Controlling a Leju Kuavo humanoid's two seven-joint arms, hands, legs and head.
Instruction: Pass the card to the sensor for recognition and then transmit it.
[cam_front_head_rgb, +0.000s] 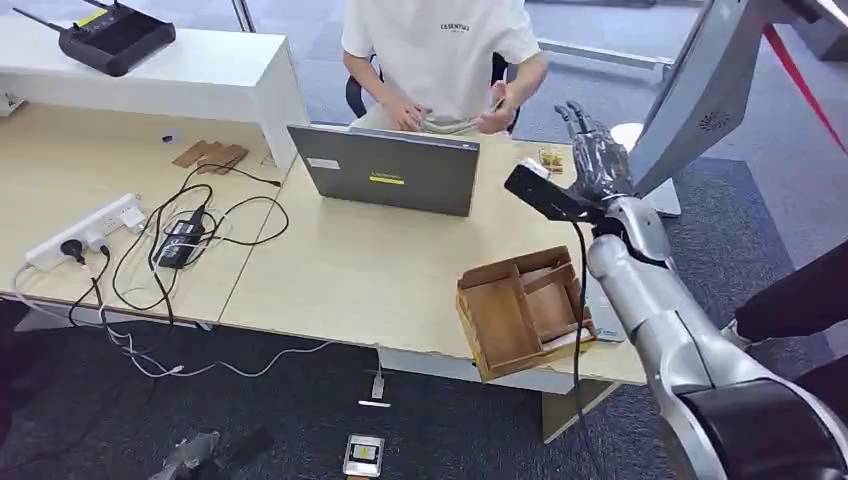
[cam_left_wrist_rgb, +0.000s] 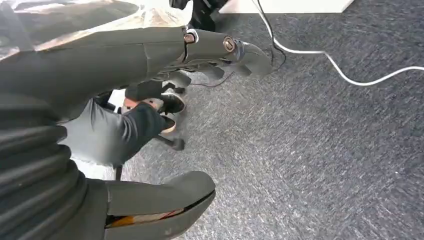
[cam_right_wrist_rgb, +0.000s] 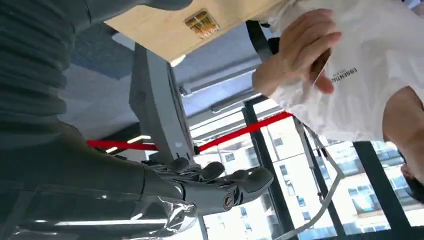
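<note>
Up over the far right corner of the desk (cam_front_head_rgb: 330, 275), the right hand (cam_front_head_rgb: 597, 150) was raised with its fingers (cam_right_wrist_rgb: 220, 177) spread apart and pointing upward, holding nothing. Its silver forearm rose from the lower right of the head view, past a wooden tray (cam_front_head_rgb: 525, 310) that sat tilted at the desk's front edge. Just beside the hand, on the desk, lay a small yellow-patterned sensor pad (cam_front_head_rgb: 551, 159) (what it was exactly could not be made out). The card (cam_right_wrist_rgb: 322, 67) was in the seated person's hand (cam_right_wrist_rgb: 295, 52), held close to the white T-shirt (cam_front_head_rgb: 440, 50), apart from the robot's fingers.

Between the person and the tray stood an open grey laptop (cam_front_head_rgb: 390, 170), its back toward the camera. Further left lay a white power strip (cam_front_head_rgb: 85, 230) with black cables (cam_front_head_rgb: 200, 230) and a black adapter, and a black router (cam_front_head_rgb: 115, 38) on the raised white shelf.

The left hand (cam_left_wrist_rgb: 150, 75) hung low over grey carpet (cam_left_wrist_rgb: 325, 150), its fingers loosely apart around nothing, near a white cable (cam_left_wrist_rgb: 350, 75).
</note>
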